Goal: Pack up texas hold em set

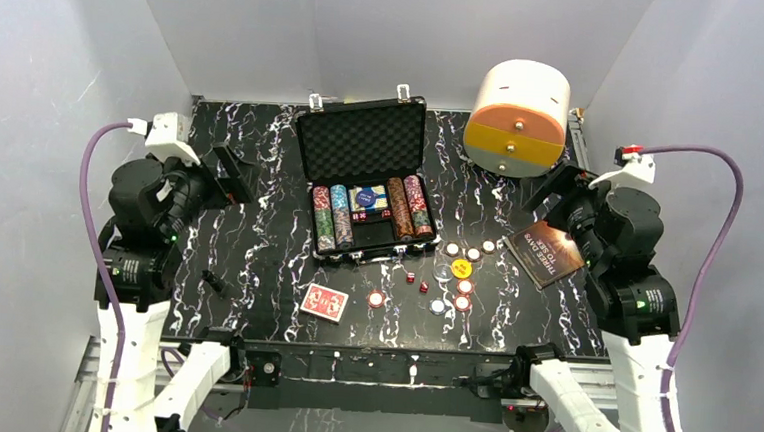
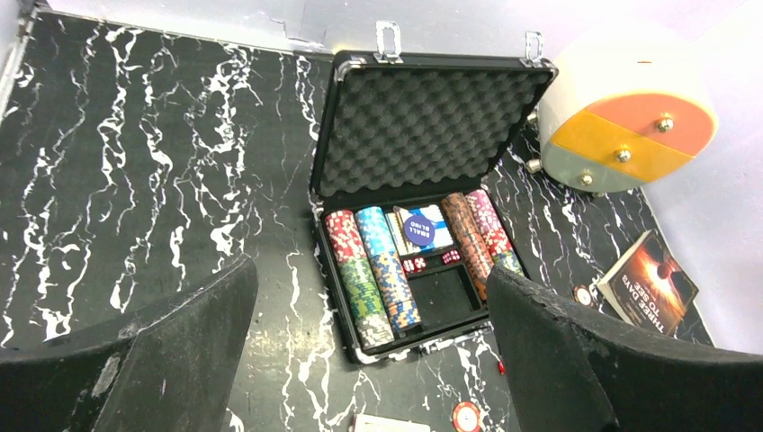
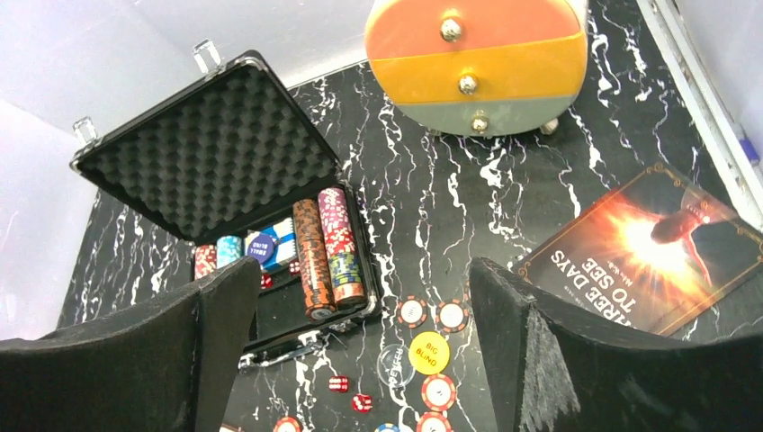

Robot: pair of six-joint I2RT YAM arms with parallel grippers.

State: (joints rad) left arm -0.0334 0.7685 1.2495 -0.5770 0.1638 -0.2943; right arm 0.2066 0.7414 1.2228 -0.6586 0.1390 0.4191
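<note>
- The black briefcase (image 1: 361,140) stands open at the middle back of the tabletop (image 1: 256,248). Its foam-lined lid is propped up toward the far wall.
- Inside it, two rows of striped chips (image 1: 333,216) fill the left side and two more the right. Between them lie a blue disc (image 2: 420,229), a few small red dice and a bare black slot at the front.
- Still out on the tabletop are the red-backed card deck (image 1: 325,302), lying flat near the front edge, and a stray chip (image 1: 377,299) just to its right. Two loose dice (image 1: 410,277) sit just in front of the case.
- A scatter of loose chips (image 1: 462,303) surrounds the yellow disc (image 1: 461,268), near the brown book (image 1: 544,253).
- I'd guess the flat chips are hard and slick, so they are best pinched across the rim. The dice are tiny and likely to roll.
- The deck looks stiff enough to take by its long edges.
- The lid probably swings easily if pushed at its top edge.
- The left hand (image 2: 371,279) and right hand (image 3: 364,265) are both spread wide, holding nothing, raised at either side.
</note>
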